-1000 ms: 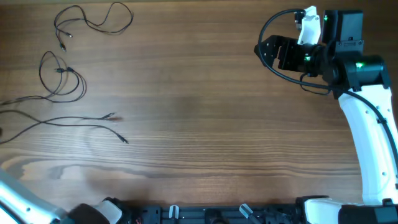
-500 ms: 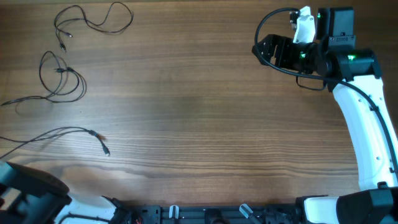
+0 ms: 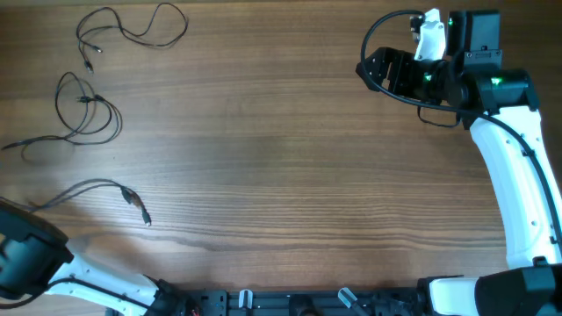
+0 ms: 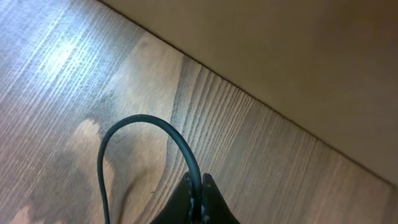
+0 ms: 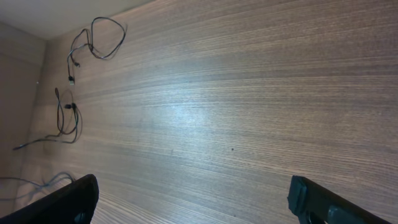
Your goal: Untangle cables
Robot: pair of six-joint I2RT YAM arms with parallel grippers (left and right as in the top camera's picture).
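Three thin black cables lie at the table's left. One (image 3: 132,28) curls at the far left corner, also in the right wrist view (image 5: 99,37). A second (image 3: 86,110) loops below it, also in the right wrist view (image 5: 67,118). The third (image 3: 105,186) runs from the left edge to a plug near the front left. My left gripper (image 4: 200,198) is shut on this third cable (image 4: 143,127), which arcs up from the fingers. In the overhead view the left arm (image 3: 26,254) sits at the front left corner, its fingers hidden. My right gripper (image 5: 193,199) is open and empty, high over the far right.
The table's left edge (image 4: 249,93) runs diagonally across the left wrist view, with a tan floor beyond. The right arm (image 3: 509,167) stands along the right side, its own black cable looping at the far right.
The third cable has been dragged left and toward the front; its plug end slid from mid-left to the front left. The left arm moved further into the corner. The right arm hardly moved.
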